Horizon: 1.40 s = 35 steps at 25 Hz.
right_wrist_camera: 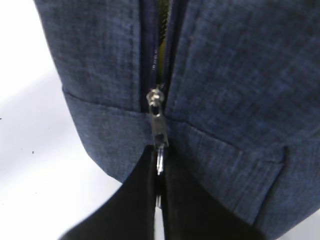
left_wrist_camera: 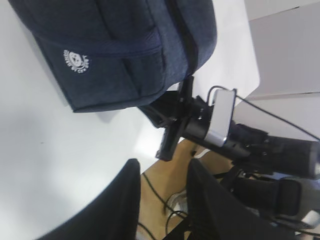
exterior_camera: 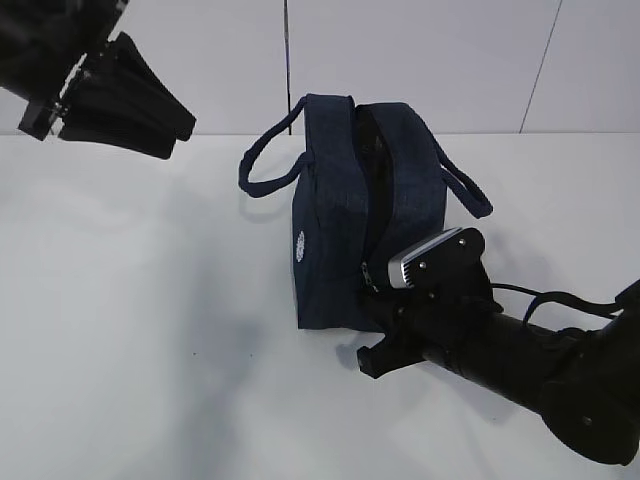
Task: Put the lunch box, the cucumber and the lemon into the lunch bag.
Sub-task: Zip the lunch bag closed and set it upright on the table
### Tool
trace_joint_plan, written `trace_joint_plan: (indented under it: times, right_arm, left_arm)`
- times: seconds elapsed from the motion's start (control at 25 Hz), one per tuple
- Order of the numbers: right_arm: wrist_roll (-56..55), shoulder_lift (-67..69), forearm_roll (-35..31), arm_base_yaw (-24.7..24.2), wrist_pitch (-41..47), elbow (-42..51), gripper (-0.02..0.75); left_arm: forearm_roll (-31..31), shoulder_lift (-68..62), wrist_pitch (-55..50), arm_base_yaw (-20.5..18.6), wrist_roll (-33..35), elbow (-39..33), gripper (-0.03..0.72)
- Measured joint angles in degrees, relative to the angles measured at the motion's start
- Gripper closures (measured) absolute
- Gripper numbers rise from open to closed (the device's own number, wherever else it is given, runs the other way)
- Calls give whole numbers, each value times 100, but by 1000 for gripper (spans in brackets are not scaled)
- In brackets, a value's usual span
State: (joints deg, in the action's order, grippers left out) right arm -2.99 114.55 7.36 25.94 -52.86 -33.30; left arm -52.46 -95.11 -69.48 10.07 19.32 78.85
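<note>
One pincer (right_wrist_camera: pixel 159 200) apparently pinches the zipper pull (right_wrist_camera: pixel 159 131) low.

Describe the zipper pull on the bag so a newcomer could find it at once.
Start at the dark navy lunch bag on the white table. Go to its lower end nearest the right gripper, where the open zipper track ends. The zipper pull is the small silver metal tab there, pinched between black fingertips, the only shiny thing on the fabric.

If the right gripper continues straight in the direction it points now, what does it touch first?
Most likely the lunch bag: the right gripper is shut on the zipper pull at the bag's lower end, so the fabric lies directly ahead.
</note>
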Motion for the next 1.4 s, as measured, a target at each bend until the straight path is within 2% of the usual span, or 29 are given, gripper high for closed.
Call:
trace_joint_plan:
  times: [0.4, 0.68, 1.04, 1.2, 1.4]
  right_arm:
    - [-264, -293, 62, 0, 377, 0, 720]
    - [-455, -732, 368, 0, 718, 208, 721]
    - [-467, -1134, 439, 0, 687, 679, 720]
    - [-477, -1294, 461, 0, 675, 692, 720]
    - [-477, -1516, 461, 0, 665, 704, 721]
  left_arm:
    - [1319, 0, -10, 860, 0, 0, 461]
    - [2152, 0, -21, 1355, 0, 0, 461]
    - [2308, 5, -21, 1482, 0, -46, 461]
    - [2320, 13, 18, 1482, 0, -445, 461]
    - [2330, 13, 542, 1482, 24, -843, 449]
